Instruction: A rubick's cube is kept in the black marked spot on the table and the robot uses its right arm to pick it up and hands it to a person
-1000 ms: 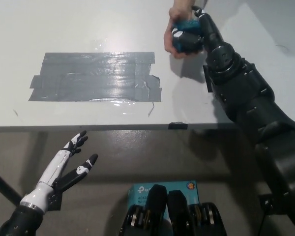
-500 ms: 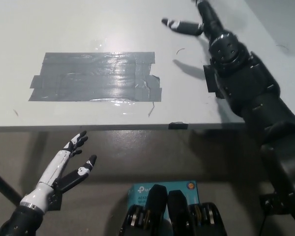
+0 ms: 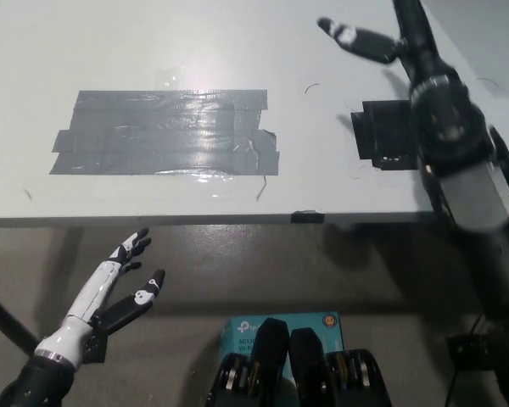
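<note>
No Rubik's cube shows in the head view. My black right hand (image 3: 369,41) is at the top right above the table, open, its thumb pointing toward picture left with nothing in them. The black marked spot (image 3: 388,136) lies bare on the white table (image 3: 153,42), just left of my right forearm. Below the table's front edge at the lower left, my white left hand (image 3: 119,284) rests open and holds nothing.
A large patch of grey tape (image 3: 165,131) covers the middle of the table. The table's front edge (image 3: 195,219) crosses the picture. A blue box (image 3: 284,326) sits on the floor below it.
A second ago a person's hand and my right hand both gripped the cube at the top. The cube and the person's hand are gone; my right hand has opened and swung right, uncovering the black spot.
</note>
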Available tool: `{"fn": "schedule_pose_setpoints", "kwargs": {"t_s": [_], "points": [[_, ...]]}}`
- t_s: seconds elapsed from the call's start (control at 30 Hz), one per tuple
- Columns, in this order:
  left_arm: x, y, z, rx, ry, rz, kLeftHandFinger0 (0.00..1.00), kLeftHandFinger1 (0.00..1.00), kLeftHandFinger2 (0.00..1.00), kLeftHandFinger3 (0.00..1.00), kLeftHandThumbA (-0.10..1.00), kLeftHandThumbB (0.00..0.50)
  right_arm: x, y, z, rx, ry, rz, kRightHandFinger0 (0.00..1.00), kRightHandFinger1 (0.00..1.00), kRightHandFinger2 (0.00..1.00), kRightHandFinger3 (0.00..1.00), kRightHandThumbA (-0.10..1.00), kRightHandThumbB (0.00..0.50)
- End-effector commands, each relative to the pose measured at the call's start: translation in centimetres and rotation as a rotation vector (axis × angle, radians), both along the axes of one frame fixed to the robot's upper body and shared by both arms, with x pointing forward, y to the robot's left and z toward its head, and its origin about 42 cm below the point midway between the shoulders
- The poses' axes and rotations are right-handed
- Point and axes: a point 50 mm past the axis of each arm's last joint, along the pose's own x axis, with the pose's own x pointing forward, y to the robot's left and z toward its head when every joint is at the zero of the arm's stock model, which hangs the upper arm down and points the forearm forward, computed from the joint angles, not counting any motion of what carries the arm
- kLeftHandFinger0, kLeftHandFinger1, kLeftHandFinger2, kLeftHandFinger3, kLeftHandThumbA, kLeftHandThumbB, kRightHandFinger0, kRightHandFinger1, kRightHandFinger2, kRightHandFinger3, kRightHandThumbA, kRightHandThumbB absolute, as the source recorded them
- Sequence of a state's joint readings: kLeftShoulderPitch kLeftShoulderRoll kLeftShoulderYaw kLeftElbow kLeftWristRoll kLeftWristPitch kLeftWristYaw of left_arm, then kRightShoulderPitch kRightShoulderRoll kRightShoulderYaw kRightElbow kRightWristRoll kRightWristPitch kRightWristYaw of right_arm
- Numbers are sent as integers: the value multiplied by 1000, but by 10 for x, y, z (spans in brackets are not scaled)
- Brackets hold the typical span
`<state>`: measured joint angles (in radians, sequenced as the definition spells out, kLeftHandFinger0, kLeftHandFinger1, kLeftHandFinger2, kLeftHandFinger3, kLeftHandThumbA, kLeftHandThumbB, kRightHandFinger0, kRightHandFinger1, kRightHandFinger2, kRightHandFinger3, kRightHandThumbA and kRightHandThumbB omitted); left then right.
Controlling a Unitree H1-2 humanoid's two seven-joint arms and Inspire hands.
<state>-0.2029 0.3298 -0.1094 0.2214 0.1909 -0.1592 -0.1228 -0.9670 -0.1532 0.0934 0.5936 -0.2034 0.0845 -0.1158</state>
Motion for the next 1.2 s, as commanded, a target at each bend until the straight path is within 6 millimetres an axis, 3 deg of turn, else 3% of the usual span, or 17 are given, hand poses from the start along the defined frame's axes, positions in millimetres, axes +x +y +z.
{"fn": "schedule_pose_setpoints", "kwargs": {"t_s": [0.0, 0.1, 0.3, 0.4, 0.47, 0.57, 0.6, 0.63, 0.73, 1.17], "points": [[3, 2, 9, 3, -55, -16, 933, 1000, 1000, 1000, 564, 85, -152, -48, 66, 28, -463, 111, 1000, 1000, 1000, 1000, 908, 440], [-8, 2, -3, 0, -25, -9, 935, 1000, 1000, 1000, 565, 88, -189, -56, 26, 80, -467, 160, 1000, 1000, 1000, 1000, 851, 394], [-29, 6, -21, 0, 18, 11, 934, 1000, 1000, 1000, 578, 85, -230, -63, -36, 142, -402, 156, 1000, 1000, 1000, 1000, 795, 313], [-32, 11, -22, 5, 26, 20, 924, 1000, 1000, 1000, 558, 75, -232, -66, -64, 197, -361, 113, 1000, 1000, 1000, 1000, 816, 325], [-32, 11, -23, 4, 26, 23, 923, 1000, 1000, 1000, 547, 68, -232, -67, -76, 216, -333, 94, 1000, 1000, 1000, 1000, 823, 306], [-30, 9, -21, 5, 32, 22, 939, 1000, 1000, 1000, 568, 92, -232, -68, -99, 228, -274, 86, 1000, 1000, 1000, 1000, 775, 275], [-29, 8, -20, 3, 33, 21, 941, 1000, 1000, 1000, 572, 93, -232, -67, -105, 229, -259, 83, 1000, 1000, 1000, 1000, 695, 254], [-29, 8, -19, 1, 32, 21, 942, 1000, 1000, 1000, 574, 90, -231, -67, -112, 222, -243, 75, 1000, 1000, 1000, 1000, 783, 267], [-28, 9, -19, -2, 30, 14, 945, 1000, 1000, 1000, 591, 87, -226, -67, -142, 245, -153, 43, 1000, 1000, 1000, 1000, 752, 246], [-19, 5, -12, -12, 2, 7, 948, 1000, 1000, 1000, 652, 102, -208, -74, -198, 302, 6, 8, 1000, 1000, 1000, 1000, 753, 277]]}}
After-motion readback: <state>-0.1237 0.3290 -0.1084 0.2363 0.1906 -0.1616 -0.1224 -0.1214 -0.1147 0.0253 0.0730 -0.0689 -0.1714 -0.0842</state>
